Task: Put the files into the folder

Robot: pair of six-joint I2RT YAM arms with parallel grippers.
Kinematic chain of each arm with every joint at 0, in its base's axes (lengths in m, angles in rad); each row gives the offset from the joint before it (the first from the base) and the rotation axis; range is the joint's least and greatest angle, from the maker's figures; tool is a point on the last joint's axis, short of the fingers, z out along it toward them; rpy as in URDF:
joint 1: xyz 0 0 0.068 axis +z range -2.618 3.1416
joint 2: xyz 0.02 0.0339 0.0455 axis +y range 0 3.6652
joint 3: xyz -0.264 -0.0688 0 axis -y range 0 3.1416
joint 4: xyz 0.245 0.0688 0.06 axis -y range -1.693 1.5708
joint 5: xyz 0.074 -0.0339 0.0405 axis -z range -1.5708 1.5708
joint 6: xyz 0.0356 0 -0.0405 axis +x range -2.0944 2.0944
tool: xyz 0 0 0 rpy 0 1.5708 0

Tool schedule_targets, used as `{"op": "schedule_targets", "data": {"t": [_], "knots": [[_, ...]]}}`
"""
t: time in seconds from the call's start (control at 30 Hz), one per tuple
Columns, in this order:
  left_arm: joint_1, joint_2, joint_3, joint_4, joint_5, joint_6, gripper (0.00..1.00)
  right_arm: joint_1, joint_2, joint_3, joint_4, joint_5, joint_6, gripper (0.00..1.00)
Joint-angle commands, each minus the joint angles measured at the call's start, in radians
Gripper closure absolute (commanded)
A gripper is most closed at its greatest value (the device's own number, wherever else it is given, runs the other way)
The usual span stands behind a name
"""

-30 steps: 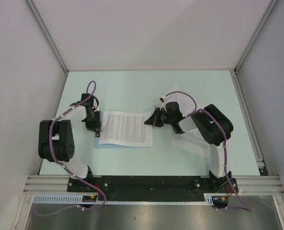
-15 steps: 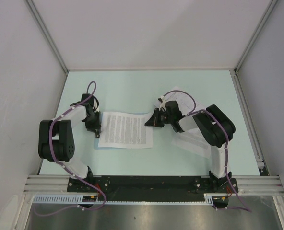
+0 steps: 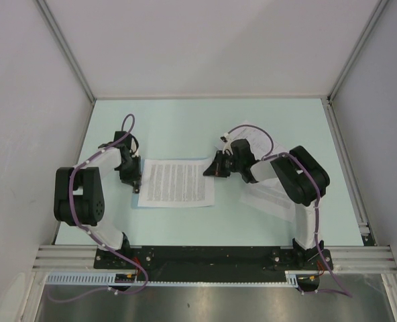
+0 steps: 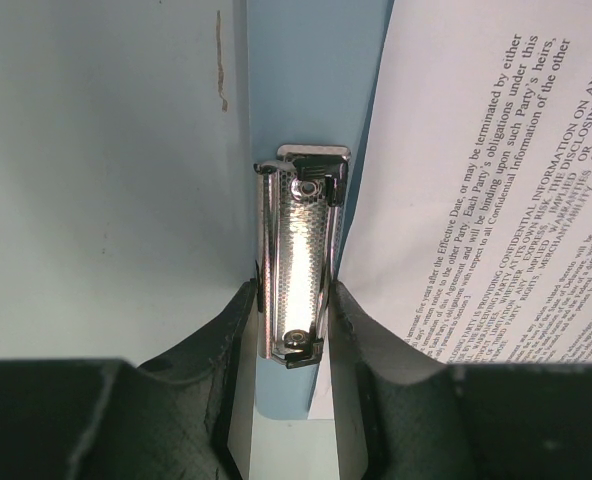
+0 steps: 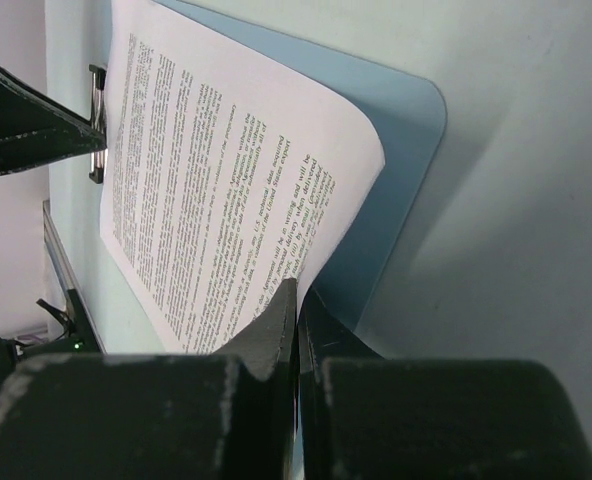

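Observation:
The folder, a light-blue clipboard (image 3: 139, 201), lies flat left of centre, almost covered by a printed file sheet (image 3: 177, 182). My left gripper (image 3: 135, 180) is at the board's left short edge, its jaws shut on the silver clip (image 4: 301, 250) over the blue board (image 4: 306, 80). The sheet's edge (image 4: 496, 200) lies just beside the clip. My right gripper (image 3: 210, 170) is shut on the sheet's right edge (image 5: 226, 170) and holds that end raised and curled above the board (image 5: 406, 130). The right wrist view also shows the clip (image 5: 96, 110) at the far end.
Other loose printed sheets lie right of the board: some under my right arm (image 3: 269, 198) and one behind it (image 3: 255, 136). White walls with metal rails enclose the pale green table (image 3: 185, 121) on three sides.
The right gripper has shifted the sheet slightly right and to the front, turning it squarer over the blue board. The left gripper has stayed on the clip.

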Motion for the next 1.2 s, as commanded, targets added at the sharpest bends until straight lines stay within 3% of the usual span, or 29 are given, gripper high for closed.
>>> {"op": "schedule_targets", "data": {"t": [0.0,0.1,0.2,0.23,0.27,0.33,0.4,0.43,0.53,0.63,0.8,0.9,1.03,1.17], "knots": [[0.0,-0.008,0.021,0.013,0.003,0.02,1.0,0.017,0.015,0.074,-0.053,0.013,-0.072,1.0],[0.0,-0.003,0.02,0.014,0.009,0.02,1.0,0.02,0.023,0.082,-0.064,0.019,-0.073,0.94],[0.0,0.0,0.015,0.019,0.008,0.017,1.0,0.017,0.014,0.093,-0.099,0.034,-0.079,0.76],[0.0,0.001,0.014,0.018,0.006,0.014,1.0,0.017,-0.002,0.102,-0.122,0.042,-0.096,0.64],[0.001,0.003,0.014,0.019,0.006,0.012,1.0,0.012,-0.014,0.105,-0.147,0.065,-0.104,0.59],[0.001,0.007,0.012,0.018,0.006,0.008,1.0,0.002,-0.064,0.117,-0.263,0.103,-0.145,0.44],[0.0,0.01,0.011,0.018,0.006,0.008,1.0,-0.02,-0.121,0.128,-0.404,0.186,-0.187,0.36],[0.0,0.012,0.011,0.018,0.006,0.005,1.0,-0.023,-0.155,0.131,-0.458,0.232,-0.208,0.27],[0.001,0.013,0.009,0.019,0.003,0.003,1.0,-0.021,-0.291,0.146,-0.65,0.466,-0.29,0.17],[0.001,0.015,0.002,0.025,0.008,0.003,1.0,0.004,-0.376,0.16,-0.716,0.622,-0.311,0.15],[0.001,0.021,-0.009,0.033,0.012,0.0,1.0,0.175,-0.291,0.165,-0.444,0.427,-0.191,0.15],[0.0,0.026,-0.017,0.039,0.011,0.0,1.0,0.276,-0.194,0.198,-0.342,0.441,-0.164,0.23],[0.001,0.033,-0.02,0.044,0.012,0.002,1.0,0.356,-0.102,0.295,-0.346,0.524,-0.194,0.37],[0.001,0.035,-0.023,0.051,0.021,0.0,1.0,0.374,-0.046,0.318,-0.334,0.53,-0.207,0.38]]}}
